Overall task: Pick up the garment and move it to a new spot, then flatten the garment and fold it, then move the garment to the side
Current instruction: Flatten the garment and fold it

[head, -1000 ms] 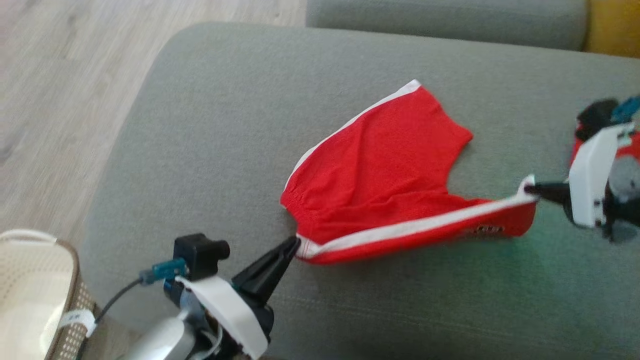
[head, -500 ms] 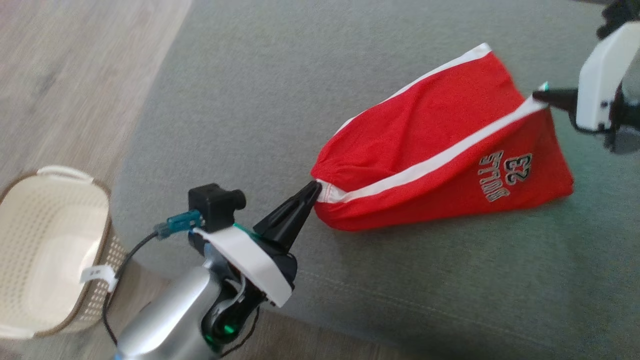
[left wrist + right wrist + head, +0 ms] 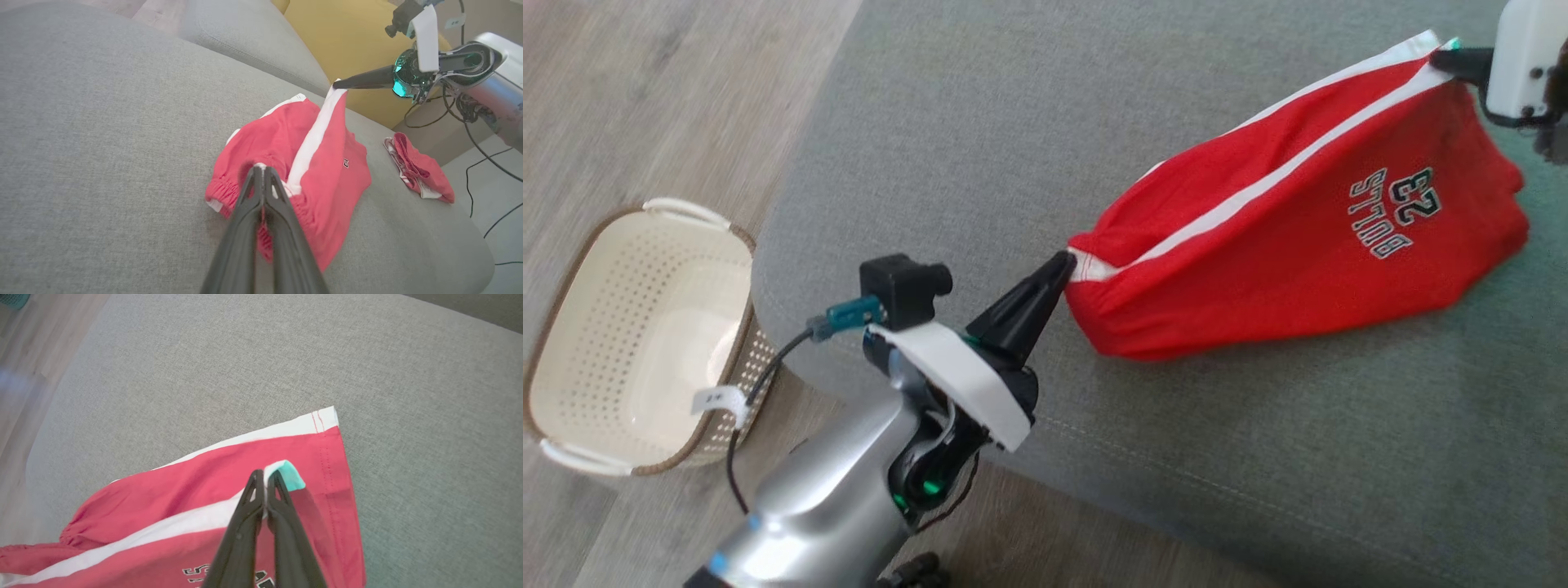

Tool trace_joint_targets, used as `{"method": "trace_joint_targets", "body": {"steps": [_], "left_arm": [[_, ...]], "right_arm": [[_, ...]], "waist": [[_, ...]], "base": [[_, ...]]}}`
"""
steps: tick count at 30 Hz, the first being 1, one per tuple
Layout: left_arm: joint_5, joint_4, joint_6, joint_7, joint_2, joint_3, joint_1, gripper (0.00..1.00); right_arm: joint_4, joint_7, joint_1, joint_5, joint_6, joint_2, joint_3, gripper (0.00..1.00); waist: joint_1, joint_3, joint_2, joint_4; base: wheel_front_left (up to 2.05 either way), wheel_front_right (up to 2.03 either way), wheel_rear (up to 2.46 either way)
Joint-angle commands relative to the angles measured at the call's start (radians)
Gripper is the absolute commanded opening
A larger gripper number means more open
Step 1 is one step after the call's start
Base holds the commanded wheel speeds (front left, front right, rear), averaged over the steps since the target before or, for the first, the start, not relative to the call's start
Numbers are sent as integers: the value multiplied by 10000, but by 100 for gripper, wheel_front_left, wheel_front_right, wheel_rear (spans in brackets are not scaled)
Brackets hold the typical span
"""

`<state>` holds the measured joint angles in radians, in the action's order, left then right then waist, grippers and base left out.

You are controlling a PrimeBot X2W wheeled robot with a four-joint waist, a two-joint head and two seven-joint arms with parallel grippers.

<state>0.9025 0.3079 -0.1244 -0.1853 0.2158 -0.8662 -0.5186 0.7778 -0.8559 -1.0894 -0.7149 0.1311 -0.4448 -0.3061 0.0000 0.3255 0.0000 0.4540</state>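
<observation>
red shorts (image 3: 1307,229) still held and stretched over the grey cushion (image 3: 980,122), well inboard of its rounded end, print side out, left gripper (image 3: 1063,265) pinched shut on the waistband, right gripper (image 3: 1441,57) pinched on the striped hem, so the carry looks underway.

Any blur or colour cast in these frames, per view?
Head view: floor and basket fairly sharp, print on the red shorts legible. Left wrist view: fingers of the left gripper soft near the lens, shorts washed pinkish. Right wrist view: teal cast on the hem at the right gripper.
</observation>
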Motion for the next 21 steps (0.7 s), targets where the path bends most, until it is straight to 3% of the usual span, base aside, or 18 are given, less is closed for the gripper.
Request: {"method": "trace_joint_targets", "body": {"steps": [1, 21], "left_arm": [[204, -66, -62, -165, 68, 246, -556, 0], [540, 1770, -63, -747, -651, 279, -1900, 0]], "right_arm": [[-183, 147, -471, 161, -4, 76, -68, 0], [536, 1237, -1618, 488, -4, 40, -662, 0]], "waist": [[0, 197, 0, 116], [0, 1306, 0, 317]], "base": [[0, 0, 0], [0, 0, 0]]}}
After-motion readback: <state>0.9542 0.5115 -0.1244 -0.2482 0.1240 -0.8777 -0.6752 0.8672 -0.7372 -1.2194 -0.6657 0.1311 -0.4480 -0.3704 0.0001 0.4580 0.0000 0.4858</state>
